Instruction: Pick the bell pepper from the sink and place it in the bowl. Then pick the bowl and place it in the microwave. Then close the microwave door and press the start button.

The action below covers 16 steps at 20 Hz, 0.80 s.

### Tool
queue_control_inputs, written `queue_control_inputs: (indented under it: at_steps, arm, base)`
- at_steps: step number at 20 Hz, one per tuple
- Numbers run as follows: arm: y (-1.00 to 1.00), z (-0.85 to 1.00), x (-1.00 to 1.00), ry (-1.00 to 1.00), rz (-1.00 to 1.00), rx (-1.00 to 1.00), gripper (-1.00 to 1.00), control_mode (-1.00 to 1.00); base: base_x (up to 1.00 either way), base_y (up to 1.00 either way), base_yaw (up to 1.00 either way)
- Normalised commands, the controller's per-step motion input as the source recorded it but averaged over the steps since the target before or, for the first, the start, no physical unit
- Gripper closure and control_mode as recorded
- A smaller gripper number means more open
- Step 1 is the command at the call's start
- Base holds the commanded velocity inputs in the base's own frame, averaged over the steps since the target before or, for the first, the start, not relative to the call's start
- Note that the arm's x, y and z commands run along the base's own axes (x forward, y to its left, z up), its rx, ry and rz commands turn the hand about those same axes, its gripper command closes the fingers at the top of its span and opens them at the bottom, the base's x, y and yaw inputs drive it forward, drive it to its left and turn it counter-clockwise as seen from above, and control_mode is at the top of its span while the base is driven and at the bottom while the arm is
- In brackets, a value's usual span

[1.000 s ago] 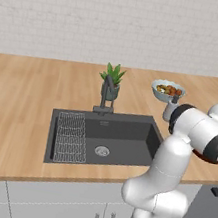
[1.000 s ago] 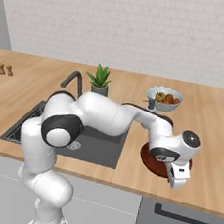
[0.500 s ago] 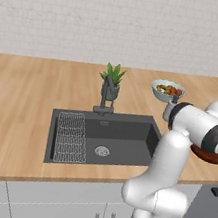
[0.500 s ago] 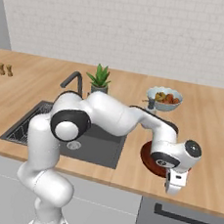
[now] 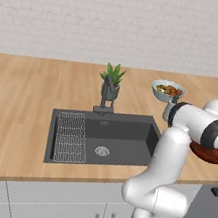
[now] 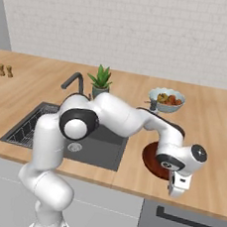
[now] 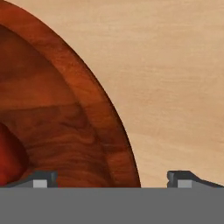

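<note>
Bell pepper (image 7: 8, 159) already in bowl (image 7: 65, 113), sink (image 5: 121, 138) bare; gripper (image 7: 111, 178) jaws spread, straddling bowl rim; bowl lift, microwave, door, start all remain.

The wooden counter (image 6: 215, 117) bears the bowl (image 6: 152, 160), fruit bowl (image 6: 166, 100) and plant (image 6: 101, 81).

You face a white brick wall (image 5: 121, 22) behind a long pale wooden countertop (image 5: 24, 111). Grey cabinet fronts (image 5: 53, 208) run beneath it. On the counter, a small potted plant (image 5: 112, 79) stands near the wall, a pale fruit bowl (image 6: 167, 100) to its right, two small brown shakers (image 6: 5, 70) far left
</note>
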Motion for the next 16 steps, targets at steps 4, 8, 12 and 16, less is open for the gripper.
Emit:
queue_control_inputs:
  at_steps: [4,8,12,16]
  arm:
    - [0.41,-0.14,0.27,0.01,0.0,0.0,1.0,-1.0]
    - [0.23,-0.05,0.1,0.0,0.0,0.0,1.0,-1.0]
    - [0.18,0.0,0.0,0.0,0.0,-0.04,1.0,-1.0]
    - [0.11,0.03,0.01,-0.02,0.0,-0.03,1.0,-1.0]
  base:
    - [0.0,0.0,0.0]
    - [0.0,0.0,0.0]
    - [0.0,0.0,0.0]
    - [0.0,0.0,0.0]
